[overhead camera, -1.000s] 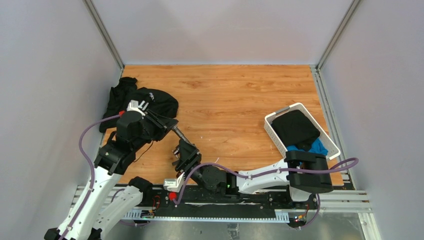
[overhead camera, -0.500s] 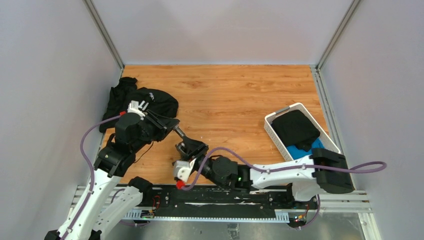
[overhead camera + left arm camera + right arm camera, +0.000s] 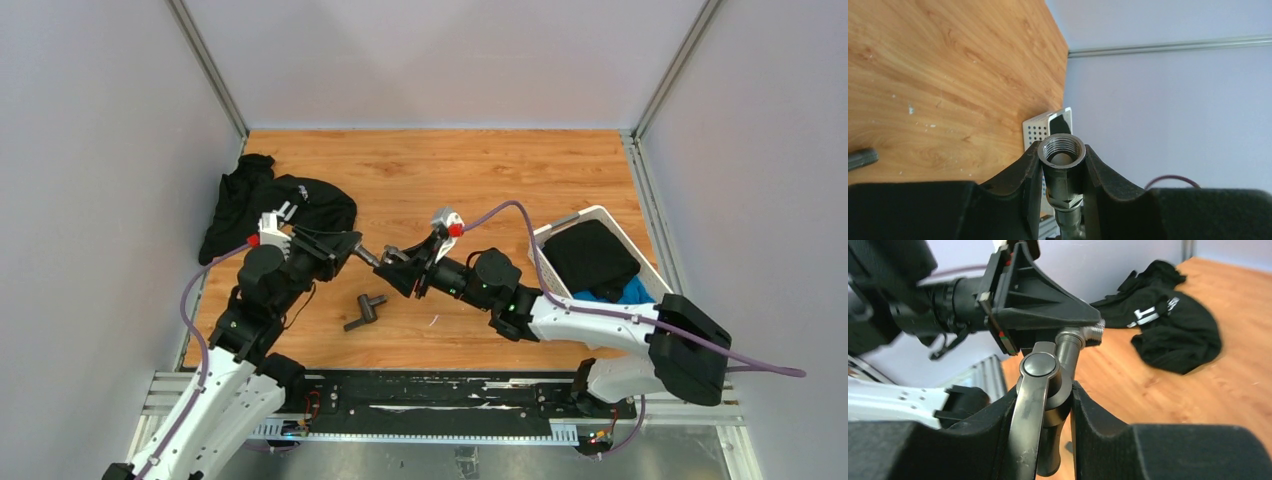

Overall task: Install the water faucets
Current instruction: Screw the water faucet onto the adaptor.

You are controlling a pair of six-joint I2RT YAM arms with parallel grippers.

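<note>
My left gripper (image 3: 352, 248) is shut on a dark-grey faucet pipe fitting (image 3: 1063, 152); its threaded open end shows between the fingers in the left wrist view. My right gripper (image 3: 400, 272) is shut on a faucet (image 3: 1038, 367) with a thin lever handle and a round cap. Its threaded stub (image 3: 1093, 332) points up right beside the left gripper's fingertips (image 3: 1083, 317). I cannot tell whether the two pieces touch. A third, T-shaped faucet piece (image 3: 365, 311) lies loose on the wooden table, below both grippers.
A black cloth garment (image 3: 290, 200) lies at the table's left edge behind the left arm. A white basket (image 3: 547, 268) holding black and blue cloth stands at the right. Grey walls enclose the table on three sides.
The right arm has turned its gripper and moved it a little, lifting the lever faucet to the left gripper's fitting. Its jaws have narrowed on it. The T-shaped piece now lies uncovered.
</note>
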